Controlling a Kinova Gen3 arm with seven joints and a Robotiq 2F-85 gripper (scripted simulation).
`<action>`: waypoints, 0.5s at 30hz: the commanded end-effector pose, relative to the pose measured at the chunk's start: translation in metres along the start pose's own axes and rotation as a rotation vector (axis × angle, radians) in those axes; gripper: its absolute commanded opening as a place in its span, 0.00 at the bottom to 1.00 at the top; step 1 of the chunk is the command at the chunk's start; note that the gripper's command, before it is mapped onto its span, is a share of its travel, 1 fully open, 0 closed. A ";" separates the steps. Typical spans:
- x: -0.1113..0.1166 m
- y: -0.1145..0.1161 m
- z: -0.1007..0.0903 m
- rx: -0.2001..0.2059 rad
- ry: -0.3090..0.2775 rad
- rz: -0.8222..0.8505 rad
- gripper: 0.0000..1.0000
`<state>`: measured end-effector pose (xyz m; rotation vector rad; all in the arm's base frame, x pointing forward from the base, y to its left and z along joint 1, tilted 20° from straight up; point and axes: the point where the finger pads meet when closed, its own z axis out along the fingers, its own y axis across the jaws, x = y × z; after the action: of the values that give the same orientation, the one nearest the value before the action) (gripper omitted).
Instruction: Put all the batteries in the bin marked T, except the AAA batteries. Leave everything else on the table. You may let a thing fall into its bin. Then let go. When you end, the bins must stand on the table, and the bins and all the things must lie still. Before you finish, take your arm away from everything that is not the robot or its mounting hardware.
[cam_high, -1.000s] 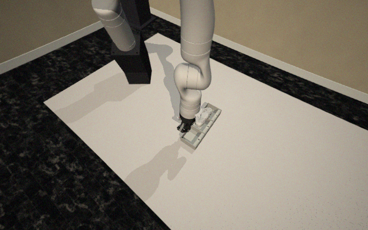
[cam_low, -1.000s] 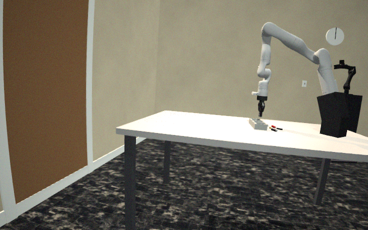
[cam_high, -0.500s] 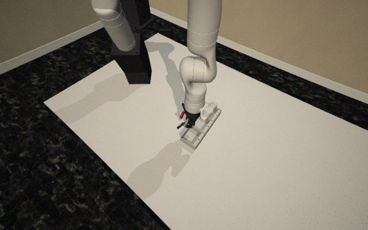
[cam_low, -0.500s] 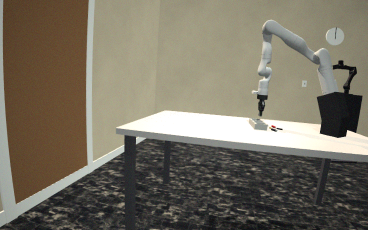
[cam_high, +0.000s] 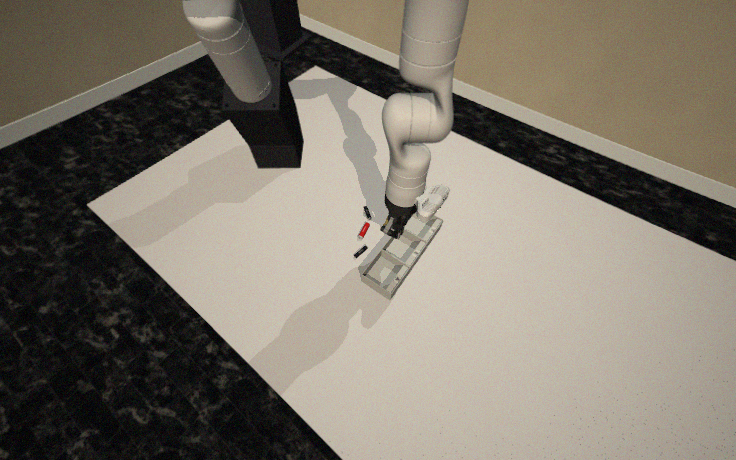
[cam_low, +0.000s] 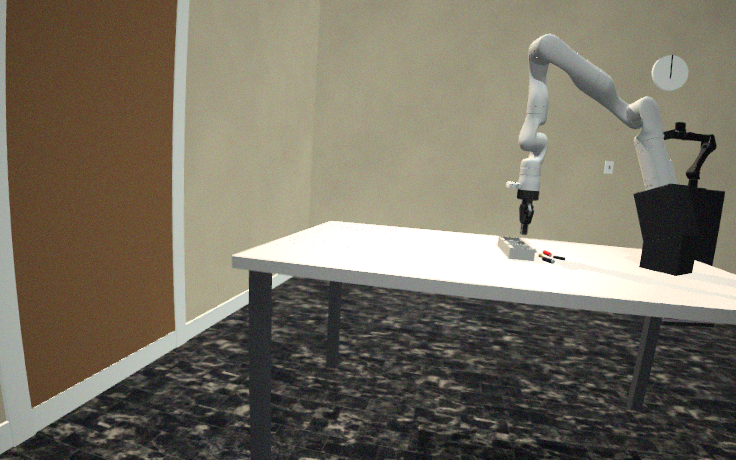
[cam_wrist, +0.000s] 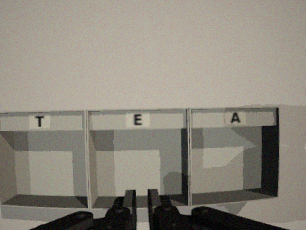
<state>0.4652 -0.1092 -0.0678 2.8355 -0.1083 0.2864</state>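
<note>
Two black fingers of the gripper stand nearly pressed together, holding nothing, above the three-compartment tray. Only the wrist view reads its letters clearly: the bin marked T at left, E in the middle, A at right. Exterior shows a gap between fingertips and tray that the top view hides. Beside the tray, left of the gripper in the top view, lie a red battery and two black cylindrical batteries, outside the wrist view; their sizes are too small to tell. The wrist camera housing blocks part of the tray's upper-right end from the top. Farther out, exterior alone shows a round wall clock at upper right.

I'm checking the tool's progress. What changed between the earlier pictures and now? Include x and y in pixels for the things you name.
The tool (cam_high: 391, 233) (cam_low: 523, 232) (cam_wrist: 142, 202) moved along the bins (cam_high: 376, 284) (cam_low: 521, 253) (cam_wrist: 189, 155), away from the A end towards T (cam_wrist: 44, 114). No visible pick-up or release; nothing shows between its fingers now. The bins and red battery (cam_high: 363, 230) (cam_low: 547, 253) stayed put.
</note>
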 end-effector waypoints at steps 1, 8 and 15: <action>0.000 -0.008 0.000 -0.001 0.000 -0.019 0.09; 0.000 -0.008 0.005 -0.001 0.000 -0.019 0.09; 0.001 -0.008 0.018 -0.001 0.000 -0.019 0.09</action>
<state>0.4713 -0.1013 -0.0811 2.8346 -0.0681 0.2887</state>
